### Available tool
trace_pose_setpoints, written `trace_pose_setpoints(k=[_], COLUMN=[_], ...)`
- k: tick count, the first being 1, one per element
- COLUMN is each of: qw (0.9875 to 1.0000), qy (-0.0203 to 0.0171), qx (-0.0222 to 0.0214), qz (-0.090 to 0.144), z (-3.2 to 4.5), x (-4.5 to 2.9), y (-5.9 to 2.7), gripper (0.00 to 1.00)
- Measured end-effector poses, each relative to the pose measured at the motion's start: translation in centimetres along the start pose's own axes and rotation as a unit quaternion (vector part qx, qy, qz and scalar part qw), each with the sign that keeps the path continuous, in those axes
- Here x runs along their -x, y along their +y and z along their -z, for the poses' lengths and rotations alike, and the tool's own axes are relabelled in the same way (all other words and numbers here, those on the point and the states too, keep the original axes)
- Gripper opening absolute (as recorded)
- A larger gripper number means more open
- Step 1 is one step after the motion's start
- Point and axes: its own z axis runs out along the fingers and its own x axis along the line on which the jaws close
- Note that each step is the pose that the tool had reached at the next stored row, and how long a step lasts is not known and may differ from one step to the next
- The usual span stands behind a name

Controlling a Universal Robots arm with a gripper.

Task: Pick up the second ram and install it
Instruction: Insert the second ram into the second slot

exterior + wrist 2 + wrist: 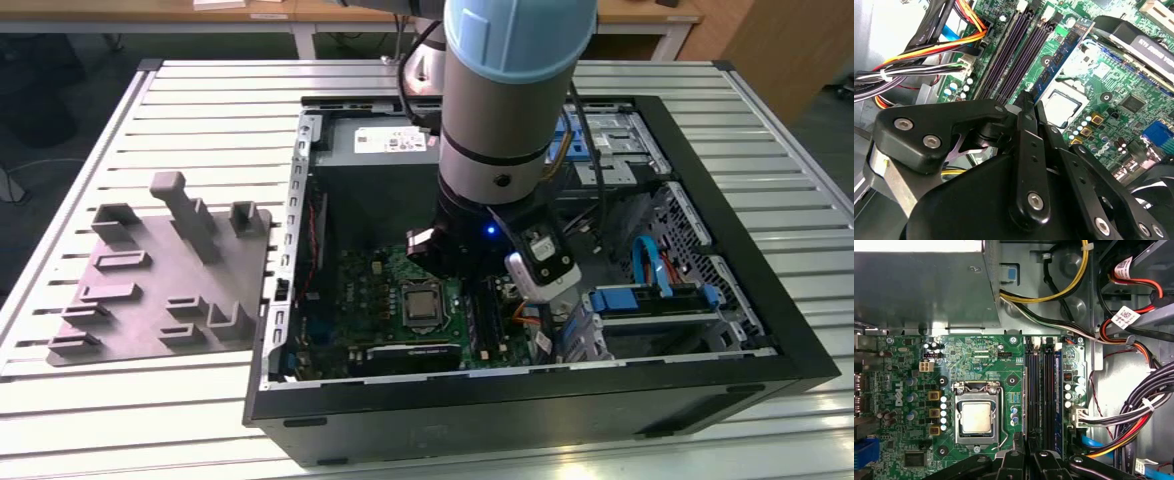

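Which stick is the second ram cannot be told for sure: one blue-edged memory stick (1057, 400) is standing seated in the slot at the motherboard's (979, 360) edge nearest the cable bundle, also seen in the second wrist view (1061, 60). The gripper (1031, 102) is hanging just above the neighbouring memory slots (1033, 390), its fingers (1024, 125) lying almost pressed together; whether they are pinching anything cannot be told. The arm is reaching down into the open computer case (534, 400), with the grey holder block (160, 280) lying beside it.
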Motion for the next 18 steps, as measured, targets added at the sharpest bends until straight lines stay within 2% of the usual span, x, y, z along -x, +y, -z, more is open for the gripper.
trace_pose_setpoints(k=[18], qw=[1.0000], qy=[0.0000], qx=[0.0000], qz=[0.000], z=[-0.74], x=[-0.02], y=[-0.02], gripper=[0.14])
